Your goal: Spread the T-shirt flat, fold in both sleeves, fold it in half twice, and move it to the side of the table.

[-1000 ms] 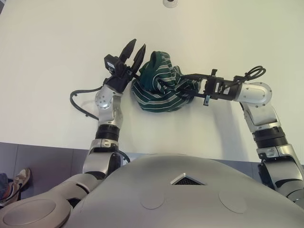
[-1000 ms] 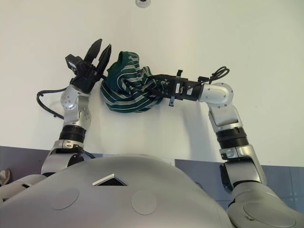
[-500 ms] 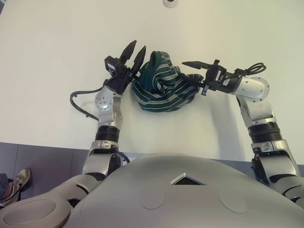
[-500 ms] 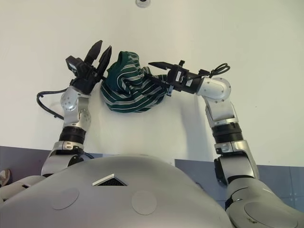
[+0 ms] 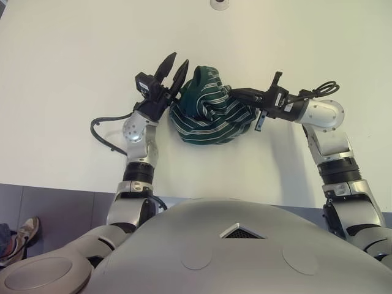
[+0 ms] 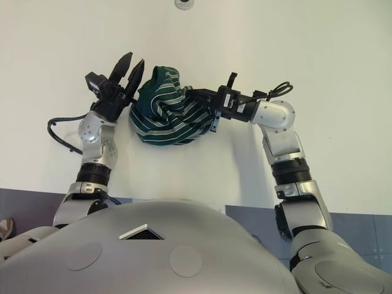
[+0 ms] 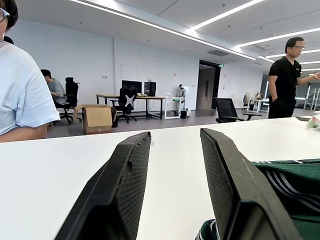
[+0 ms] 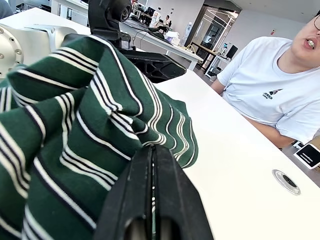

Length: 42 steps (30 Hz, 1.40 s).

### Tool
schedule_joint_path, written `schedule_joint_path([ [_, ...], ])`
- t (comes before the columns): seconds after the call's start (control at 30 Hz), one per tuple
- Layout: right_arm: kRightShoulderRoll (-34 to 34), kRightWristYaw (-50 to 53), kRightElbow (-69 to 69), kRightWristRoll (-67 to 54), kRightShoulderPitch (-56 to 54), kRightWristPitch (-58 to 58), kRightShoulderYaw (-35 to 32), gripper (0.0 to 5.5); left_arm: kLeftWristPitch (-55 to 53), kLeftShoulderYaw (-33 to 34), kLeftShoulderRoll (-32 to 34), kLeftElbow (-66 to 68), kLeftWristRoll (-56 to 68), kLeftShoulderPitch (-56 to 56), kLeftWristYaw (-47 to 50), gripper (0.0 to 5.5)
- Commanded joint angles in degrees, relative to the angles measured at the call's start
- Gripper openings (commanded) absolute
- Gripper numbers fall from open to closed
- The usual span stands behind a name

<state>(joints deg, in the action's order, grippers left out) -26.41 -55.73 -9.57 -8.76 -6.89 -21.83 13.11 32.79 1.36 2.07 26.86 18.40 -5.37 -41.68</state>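
the left wrist view looks between the left gripper's (image 7: 172, 187) two black fingers (image 7: 117, 195), which stand well apart with nothing between them, over the bare white table (image 7: 65, 160). a corner of the t-shirt (image 7: 287, 182) shows just past one finger. the eye views do not give that gap so plainly. they show the left gripper (image 5: 172, 66) pointing toward the table's far edge, just beside the shirt's left side.

the right wrist view shows the right gripper (image 8: 152, 165) with its fingers pressed together in one dark wedge, the tips up against a fold of the shirt (image 8: 75, 125). whether any cloth is pinched between them i cannot tell. from the eye views the right gripper (image 5: 237, 94) comes in from the right and meets the top right of the heap.

the t-shirt (image 5: 210, 114) is dark green with thin white stripes in pairs. it lies crumpled in a rounded, bunched heap with folds running every way, and no sleeve or hem can be made out. it sits around the middle of the table (image 5: 73, 73), away from every edge, between the two grippers.

a small round fitting (image 5: 218, 3) is set into the table near its far edge. a black cable (image 5: 100, 133) loops on the table to the left of the left arm.
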Motion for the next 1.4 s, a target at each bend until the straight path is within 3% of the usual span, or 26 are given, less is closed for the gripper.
schedule_joint_path([
  [0.03,-0.56,-0.25,0.74,-0.09,-0.03,-0.43,-0.32,0.05,-0.56,-0.14,0.23,-0.48,-0.38,0.10,0.65,1.81],
  [0.27,-0.39,0.37,1.10,-2.60,-0.79,1.30,-3.08,0.92,-0.57,-0.14,0.24,-0.59,-0.32,0.20,0.62,1.81],
  [0.37,-0.95,0.21,0.25,-2.91,-1.07,1.80,-3.88,1.61,-0.57,-0.14,0.21,-0.49,-0.33,0.10,0.61,1.81],
  [0.53,-3.22,-3.93,-0.80,-0.65,1.30,0.35,-1.38,2.41,-0.59,-0.16,0.22,-0.51,-0.32,0.11,0.60,1.81],
  [1.0,-1.53,-2.74,-5.72,3.05,-0.33,-2.34,0.94,2.41,-0.24,-0.26,0.07,0.02,-0.87,-0.22,0.82,1.81],
  [1.4,-1.17,-2.65,-4.78,1.93,-0.31,-2.90,1.03,0.03,-0.29,-0.40,0.06,-0.19,-0.98,-0.14,1.02,1.81],
])
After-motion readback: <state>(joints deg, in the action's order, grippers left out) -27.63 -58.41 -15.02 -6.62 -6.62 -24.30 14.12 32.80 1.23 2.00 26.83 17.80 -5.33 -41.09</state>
